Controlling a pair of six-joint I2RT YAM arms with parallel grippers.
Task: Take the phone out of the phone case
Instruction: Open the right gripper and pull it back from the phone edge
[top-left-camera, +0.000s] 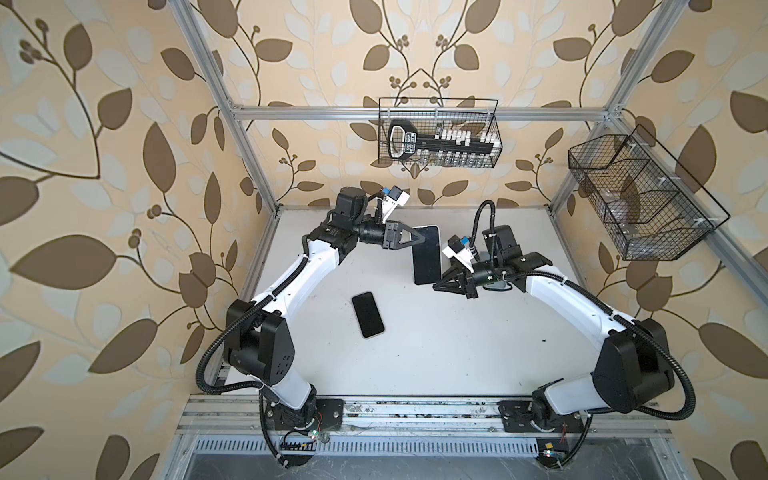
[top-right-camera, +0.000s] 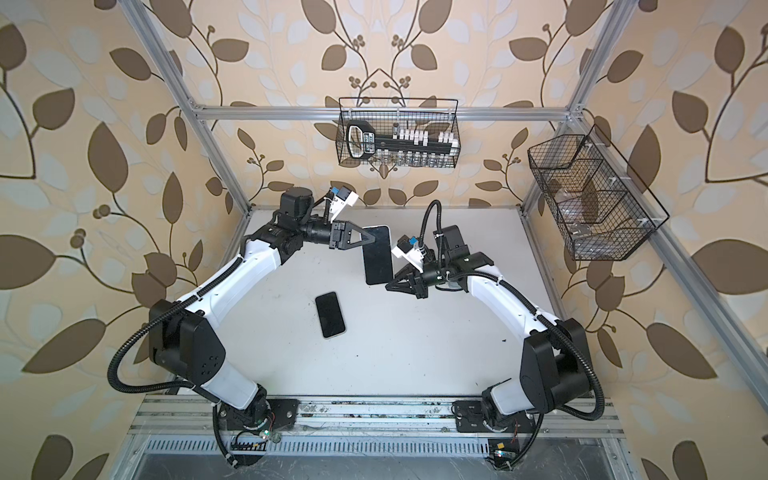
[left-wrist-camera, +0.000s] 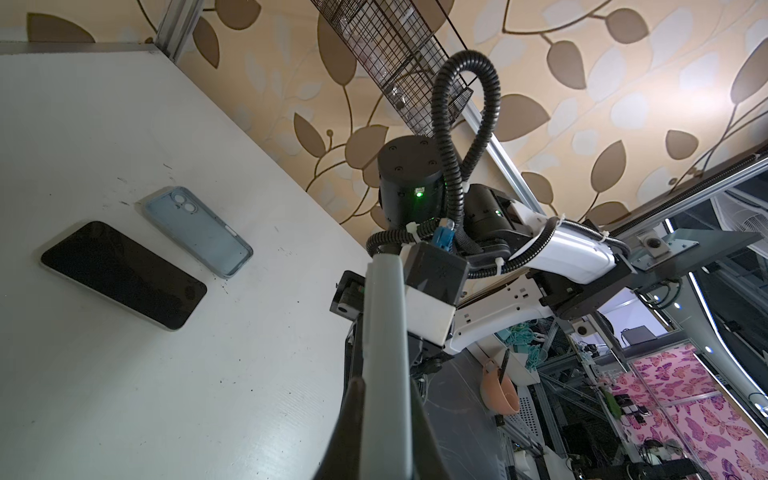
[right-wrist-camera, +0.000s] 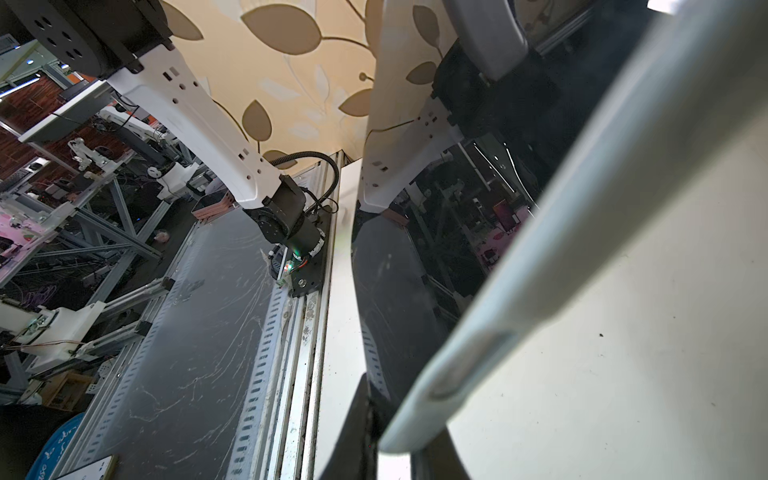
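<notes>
Top views | phone (top-left-camera: 427, 257) aloft | left pincer (top-left-camera: 421, 240) grasps far end | right pincer (top-left-camera: 436, 286) grasps near end

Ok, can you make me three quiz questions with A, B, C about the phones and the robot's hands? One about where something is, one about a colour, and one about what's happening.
1. Where is the empty case?
A) on the table beside the flat phone
B) in a drawer
C) inside a box

2. What colour is the empty case?
A) red
B) light blue
C) black

3. What is going on with the lifted phone?
A) it lies flat on the table
B) both hands pinch it
C) only one hand holds it

Answers:
1 A, the left wrist view shows the case lying next to the flat phone.
2 B, it looks pale blue in that view.
3 B, in a top view the left hand and the right hand are each shut on an end of it.
</notes>
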